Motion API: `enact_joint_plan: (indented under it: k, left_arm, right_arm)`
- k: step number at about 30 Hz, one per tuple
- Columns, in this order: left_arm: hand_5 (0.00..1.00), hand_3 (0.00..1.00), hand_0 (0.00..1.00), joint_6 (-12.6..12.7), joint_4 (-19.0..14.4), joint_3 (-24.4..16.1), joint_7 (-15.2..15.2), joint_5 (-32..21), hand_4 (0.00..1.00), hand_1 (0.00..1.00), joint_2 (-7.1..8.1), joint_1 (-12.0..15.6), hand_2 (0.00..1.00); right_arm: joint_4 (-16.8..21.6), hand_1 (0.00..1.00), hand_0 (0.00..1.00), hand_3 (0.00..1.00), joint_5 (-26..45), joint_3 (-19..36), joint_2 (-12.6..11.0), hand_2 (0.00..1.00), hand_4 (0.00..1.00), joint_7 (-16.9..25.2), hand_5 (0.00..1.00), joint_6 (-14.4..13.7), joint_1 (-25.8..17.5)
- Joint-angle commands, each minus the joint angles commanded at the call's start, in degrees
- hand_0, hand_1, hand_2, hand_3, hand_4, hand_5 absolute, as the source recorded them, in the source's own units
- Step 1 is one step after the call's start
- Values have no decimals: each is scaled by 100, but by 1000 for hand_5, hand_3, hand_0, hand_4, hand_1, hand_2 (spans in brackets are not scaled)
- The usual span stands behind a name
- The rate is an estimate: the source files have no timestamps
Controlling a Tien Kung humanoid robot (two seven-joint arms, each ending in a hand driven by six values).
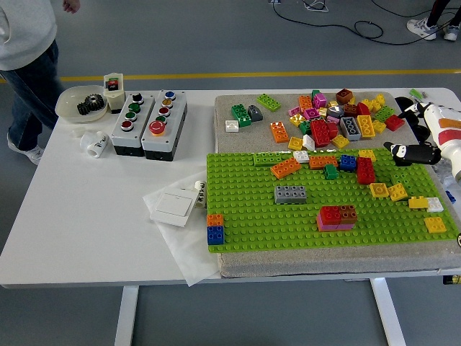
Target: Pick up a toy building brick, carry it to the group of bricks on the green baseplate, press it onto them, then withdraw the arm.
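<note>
A green baseplate [245, 216] lies on a grey mat at the table's right. On it are a red and brown brick stack on a pink brick [336, 216], a grey brick [290, 193], an orange brick on a blue one [215, 229], and several scattered bricks along its far and right sides. A pile of loose bricks [338, 119] lies on the mat behind the plate. My right hand [403, 153] comes in from the right edge, low over the plate's far right corner, fingers relaxed and holding nothing. The left arm is out of view.
Two grey button boxes [148, 122] stand at the back left, beside a white bowl with a black gear [81, 104]. A white switch plate [173, 207] lies on paper left of the baseplate. A person [21, 43] stands at the far left corner.
</note>
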Motion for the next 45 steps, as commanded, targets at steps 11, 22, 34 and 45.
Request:
enact_joint_plan:
  k: [11,22,34,45]
  left_arm:
    - [615,596,764,-10,0,30,13,-35,626,756,-13,1,790]
    - [616,596,765,-5,0,104,8,-133,625,761,-31,-11,792]
    - [618,595,765,-14,0,162,13,-178,626,763,-41,-46,793]
    - [618,594,765,-22,0,196,20,-205,623,763,-47,-69,793]
  right_arm:
    - [-979,694,719,707,895,-967,313,735,896,441,261,-30,732]
    - [-1623,703,734,743,1058,-1673,647,740,906,559,249,190,1195]
    - [-1870,705,731,706,1189,-2046,953,738,896,598,247,374,1446]
    - [-2286,699,730,682,1040,-2382,1314,732,893,585,259,588,1697]
